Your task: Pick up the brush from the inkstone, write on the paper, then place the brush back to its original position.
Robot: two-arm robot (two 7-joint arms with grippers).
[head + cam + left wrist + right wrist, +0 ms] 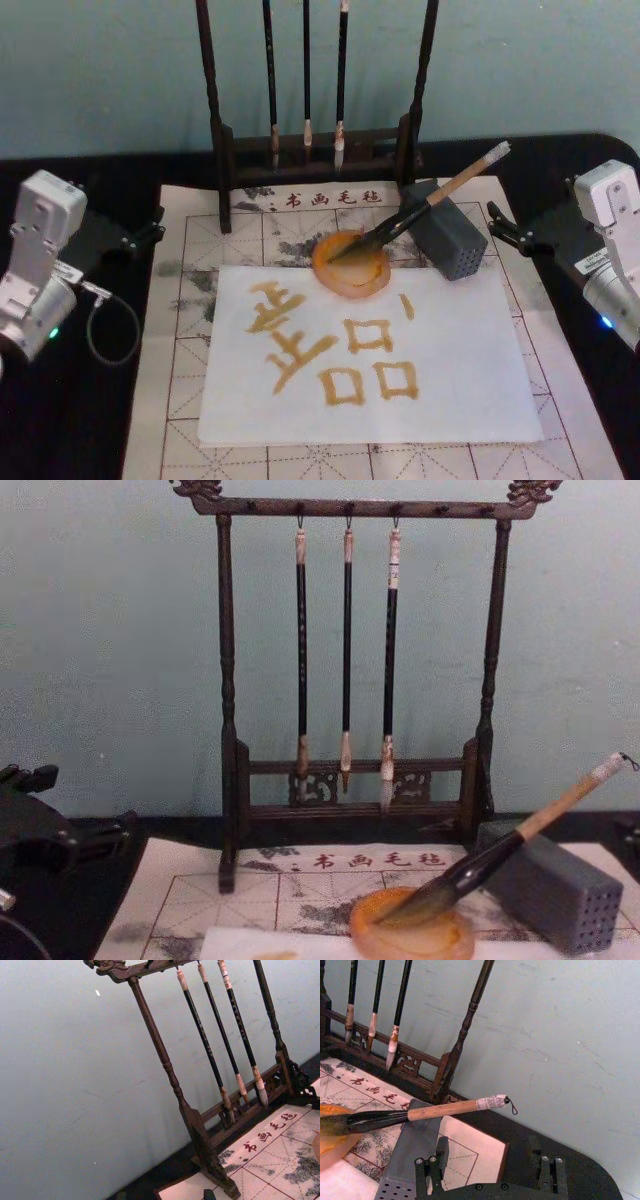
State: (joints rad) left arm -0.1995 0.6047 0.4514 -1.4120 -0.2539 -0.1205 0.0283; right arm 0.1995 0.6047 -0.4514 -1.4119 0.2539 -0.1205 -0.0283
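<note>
Wood and hair make up the brush [430,205]. It is judged light, stiff along the handle and soft at the wet tip. In the head view it lies at centre right of the frame, with its bristles in the inkstone [326,277] and its handle propped on the grey block [452,243]. Take hold on the bare tan section above the block, since the black lower part sits close to the ink and may be slick. The inkstone looks fragile and light, so lift the brush clear without dragging on it. The paper [450,380], lower centre, carries amber characters and is thin enough to shift or smear. It rests on a gridded mat [190,300] over the black table [100,420].

The left end effector [148,228] at the left edge and the right end effector [500,228] at the right edge are both spread apart and hold nothing.

Left wrist view: the brush rack [165,1065] with three thin brushes stands before a plain pale wall.

Right wrist view: the fingers [427,1172] stand wide at the bottom of the frame, with the handle crossing mid-frame above them.

Chest view: the brush slants up to the right, its cap at the right edge. The rack stands just behind it, so keep any lift low and forward.
</note>
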